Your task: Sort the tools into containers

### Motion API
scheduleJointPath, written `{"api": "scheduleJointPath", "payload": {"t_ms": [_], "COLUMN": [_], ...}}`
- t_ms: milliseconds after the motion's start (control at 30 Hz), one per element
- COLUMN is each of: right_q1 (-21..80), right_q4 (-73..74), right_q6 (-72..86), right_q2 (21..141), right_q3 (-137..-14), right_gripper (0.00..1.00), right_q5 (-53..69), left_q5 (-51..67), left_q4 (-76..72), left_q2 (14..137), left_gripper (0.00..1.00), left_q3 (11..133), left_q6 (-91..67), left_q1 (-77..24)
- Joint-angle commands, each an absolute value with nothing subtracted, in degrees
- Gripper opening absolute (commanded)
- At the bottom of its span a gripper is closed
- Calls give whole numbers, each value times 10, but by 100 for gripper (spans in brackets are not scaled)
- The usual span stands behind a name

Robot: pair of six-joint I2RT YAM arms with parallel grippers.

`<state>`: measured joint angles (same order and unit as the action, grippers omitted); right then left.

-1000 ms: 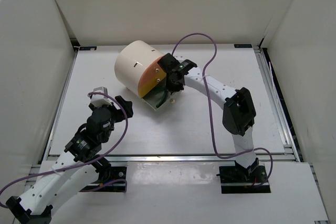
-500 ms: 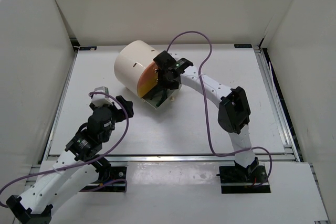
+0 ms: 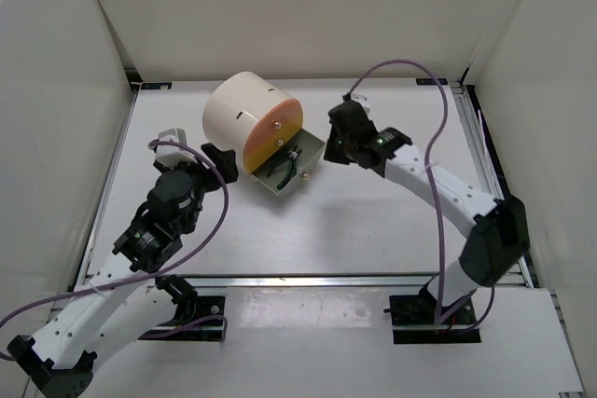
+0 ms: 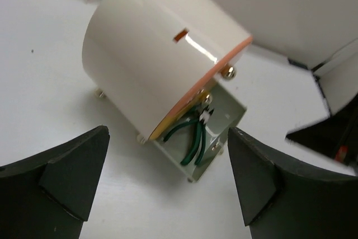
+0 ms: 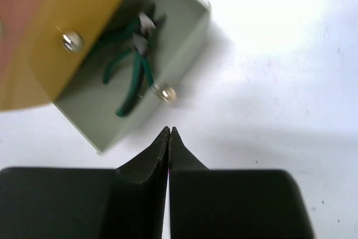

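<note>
The right gripper (image 5: 169, 134) has drawn back from the drum's face, where it was pressed a second ago. Its jaws are pressed together, holding nothing. The left gripper (image 3: 222, 170) has edged nearer the drum, its jaws spread wide and empty.

Ahead and to the left of the right gripper's tips, close but apart, a boxy grey-green drawer (image 5: 176, 29) stands pulled out, a small brass knob (image 5: 164, 94) on its front. Green-handled pliers (image 5: 139, 48) lie inside on the drawer floor.

The drawer slides out of a glossy cream drum (image 3: 241, 118) lying on its side, straight ahead of the left gripper, with a flat peach-orange face (image 3: 264, 137).

Everything rests on a matte white table (image 3: 373, 221) edged with metal rails, enclosed by plain white walls (image 3: 280, 16).
</note>
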<state>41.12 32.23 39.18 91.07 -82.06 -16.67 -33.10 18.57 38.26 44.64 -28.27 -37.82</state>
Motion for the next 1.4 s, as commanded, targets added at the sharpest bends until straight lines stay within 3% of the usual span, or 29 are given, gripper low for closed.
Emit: {"api": "scheduleJointPath", "payload": {"t_ms": [0,233,267,333,400,467,500,533,567,700,767,867,967,1000,1100,1133,1167,1233,1267,1367], "right_q1": [401,376,378,374,373,369,371,371,371,371,369,366,364,362,348,346,346,338,333,325], "right_q4": [229,213,211,207,197,186,179,179,181,186,183,185,176,169,167,165,165,158,155,130], "right_q6": [420,423,418,413,410,403,397,394,387,367,366,364,359,357,366,366,370,376,376,383], "right_q2": [849,816,814,809,802,800,798,800,800,798,793,788,781,779,780,779,780,777,772,759], "right_q3": [-704,-635,-632,-623,-610,-603,-602,-603,-603,-606,-601,-594,-584,-579,-570,-566,-559,-550,-537,-510], "right_gripper": [0,0,0,0,0,2,9,16,34,55,62,64,57,51,27,10,2,0,0,0], "right_q5": [-134,-84,-84,-79,-74,-56,-53,-49,-46,-40,-46,-46,-33,-25,-14,-14,-12,-14,-13,8], "left_q5": [-358,-390,-385,-373,-370,-368,-363,-353,-336,-275,-227,-134,-20,68,168,230,253,330,357,376], "left_q4": [120,67,56,54,63,69,74,81,84,128,169,220,171,123,70,36,25,-44,-76,-133], "left_q2": [415,522,548,580,641,682,699,727,738,794,858,933,951,949,972,983,1007,1035,1056,1088], "left_gripper": [95,74,61,54,57,67,88,98,99,99,99,99,99,99,99,99,98,97,91,87], "left_q3": [502,624,643,684,756,830,853,880,924,1040,1126,1178,1149,1117,1088,1084,1079,1058,1041,992], "left_q6": [-251,-178,-159,-144,-128,-117,-114,-115,-113,-137,-158,-188,-225,-243,-328,-341,-350,-376,-404,-409], "left_q1": [-374,-374,-374,-374,-374,-366,-358,-339,-331,-279,-237,-185,-110,-85,-8,21,32,63,74,84]}}
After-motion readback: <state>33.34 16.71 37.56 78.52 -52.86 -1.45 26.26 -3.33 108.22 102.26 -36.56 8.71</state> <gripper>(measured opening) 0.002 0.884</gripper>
